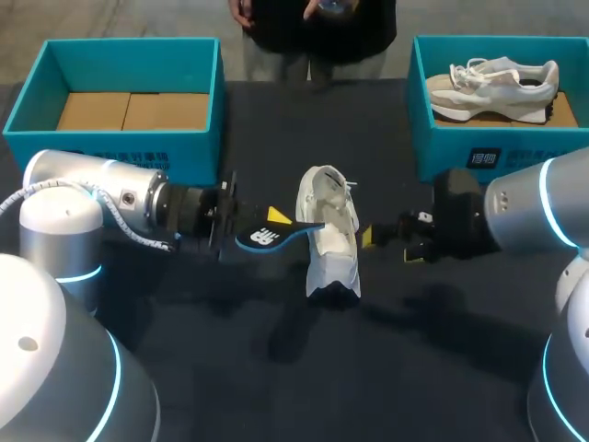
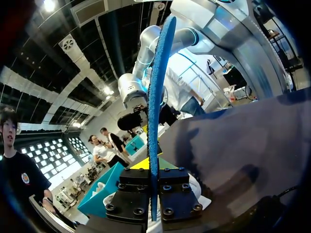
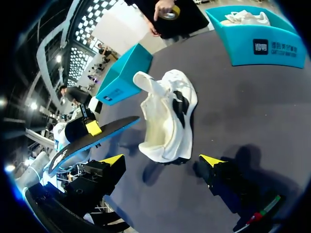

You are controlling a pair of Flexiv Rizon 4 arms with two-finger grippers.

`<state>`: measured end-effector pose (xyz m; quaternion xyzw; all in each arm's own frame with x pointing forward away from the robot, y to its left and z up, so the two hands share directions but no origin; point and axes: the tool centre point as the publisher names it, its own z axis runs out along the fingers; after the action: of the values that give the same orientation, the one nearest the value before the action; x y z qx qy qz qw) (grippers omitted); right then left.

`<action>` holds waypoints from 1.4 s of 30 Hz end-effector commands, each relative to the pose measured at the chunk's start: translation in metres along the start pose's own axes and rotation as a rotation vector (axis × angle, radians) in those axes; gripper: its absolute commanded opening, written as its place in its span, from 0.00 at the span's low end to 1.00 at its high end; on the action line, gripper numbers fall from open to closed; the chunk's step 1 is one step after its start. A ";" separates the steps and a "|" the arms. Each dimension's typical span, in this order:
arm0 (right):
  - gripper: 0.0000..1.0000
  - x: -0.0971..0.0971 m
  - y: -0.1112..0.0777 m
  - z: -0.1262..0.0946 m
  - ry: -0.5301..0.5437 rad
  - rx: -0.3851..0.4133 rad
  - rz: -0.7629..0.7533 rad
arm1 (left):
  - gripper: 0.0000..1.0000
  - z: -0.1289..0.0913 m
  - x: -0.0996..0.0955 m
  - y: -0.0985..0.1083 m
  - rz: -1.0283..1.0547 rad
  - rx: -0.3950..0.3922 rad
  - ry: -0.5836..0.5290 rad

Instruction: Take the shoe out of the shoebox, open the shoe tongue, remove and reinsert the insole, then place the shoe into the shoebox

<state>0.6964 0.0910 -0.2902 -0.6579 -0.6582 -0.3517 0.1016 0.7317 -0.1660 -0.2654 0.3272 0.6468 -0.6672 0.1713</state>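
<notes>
dark table [image 1: 276,368], white mesh sneaker [image 1: 329,230] mid-table. left gripper [image 1: 272,224] clamps the flat blue-black insole [image 1: 262,238], tip at the opening. right gripper [image 3: 163,160] gapes beside the shoe: brace first, then feed it in flat.

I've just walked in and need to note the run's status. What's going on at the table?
The left gripper is shut on a blue insole, holding it out beside the white shoe, which lies in the middle of the table outside both boxes. The right gripper is open, close to the shoe's other side and not gripping it. The left shoebox has no shoe in it; the right shoebox holds a second shoe.
</notes>
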 end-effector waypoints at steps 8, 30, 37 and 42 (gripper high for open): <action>1.00 -0.009 -0.003 -0.040 -0.006 -0.004 -0.009 | 0.00 0.002 -0.001 0.000 0.004 -0.002 -0.001; 1.00 -0.007 -0.001 -0.041 0.015 0.010 -0.019 | 0.00 0.014 0.006 0.005 -0.022 0.007 -0.011; 1.00 -0.007 -0.001 -0.041 0.015 0.010 -0.019 | 0.00 0.017 0.007 0.009 -0.027 0.001 -0.010; 1.00 -0.007 -0.001 -0.041 0.015 0.010 -0.019 | 0.00 0.018 0.007 0.009 -0.027 -0.001 -0.008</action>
<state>0.6847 0.0607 -0.2652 -0.6481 -0.6657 -0.3539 0.1074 0.7281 -0.1811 -0.2769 0.3158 0.6508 -0.6705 0.1649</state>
